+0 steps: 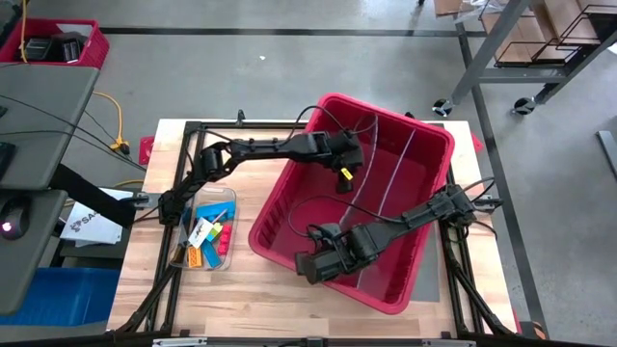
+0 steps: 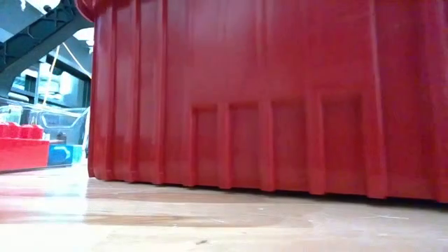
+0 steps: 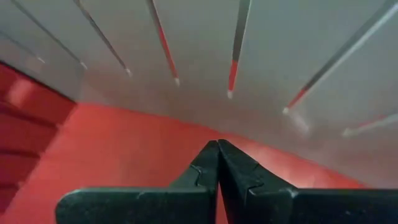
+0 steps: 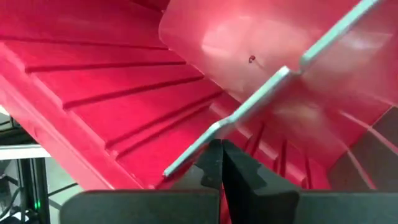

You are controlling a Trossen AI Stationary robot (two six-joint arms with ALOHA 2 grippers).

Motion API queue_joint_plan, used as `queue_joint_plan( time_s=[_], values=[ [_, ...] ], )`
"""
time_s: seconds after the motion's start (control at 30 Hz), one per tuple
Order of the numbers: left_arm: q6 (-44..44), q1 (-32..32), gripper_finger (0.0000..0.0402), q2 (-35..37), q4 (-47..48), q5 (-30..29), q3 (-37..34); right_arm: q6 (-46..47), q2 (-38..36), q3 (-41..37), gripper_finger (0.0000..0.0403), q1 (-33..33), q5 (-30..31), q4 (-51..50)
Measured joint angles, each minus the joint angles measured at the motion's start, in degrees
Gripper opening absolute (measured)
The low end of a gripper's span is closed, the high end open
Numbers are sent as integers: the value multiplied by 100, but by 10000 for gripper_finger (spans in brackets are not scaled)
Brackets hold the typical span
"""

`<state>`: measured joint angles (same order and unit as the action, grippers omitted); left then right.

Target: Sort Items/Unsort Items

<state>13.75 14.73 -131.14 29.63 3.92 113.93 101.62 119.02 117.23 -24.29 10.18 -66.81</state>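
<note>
The items, coloured blocky pieces (image 1: 205,236), lie in a small clear box on the table, left of the large red bin (image 1: 289,198). The low view shows a red piece (image 2: 21,143) and a blue one (image 2: 64,154) beside the bin's wall (image 2: 266,91). Both arms reach into the bin, where a clear plastic tray (image 1: 386,164) with ribs stands tilted. My left gripper (image 1: 345,173) is shut at the bin's far left, its tips (image 3: 219,144) pointing at the clear wall (image 3: 249,37). My right gripper (image 1: 313,265) is shut at the bin's near left wall. My left gripper points slantwise down at the clear tray's ribbed wall; I cannot tell whether its shut tips touch it. My right gripper (image 4: 219,144) has its shut tips right under the clear tray's pale edge (image 4: 214,132), coming from above; I cannot tell whether they touch or pinch it.
The red bin fills the table's middle and right, turned askew. A black metal frame (image 1: 183,130) runs around the table. Bare wood (image 1: 251,299) shows along the near edge. A red crate (image 1: 58,43) stands on the floor at the far left.
</note>
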Motion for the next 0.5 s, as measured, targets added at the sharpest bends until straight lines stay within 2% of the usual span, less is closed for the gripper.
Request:
queue_joint_plan(
  time_s=[0.5],
  values=[
    [498,303,0,1009,1409,-56,4,-142,-9,0,0,33,324,-33]
  ],
)
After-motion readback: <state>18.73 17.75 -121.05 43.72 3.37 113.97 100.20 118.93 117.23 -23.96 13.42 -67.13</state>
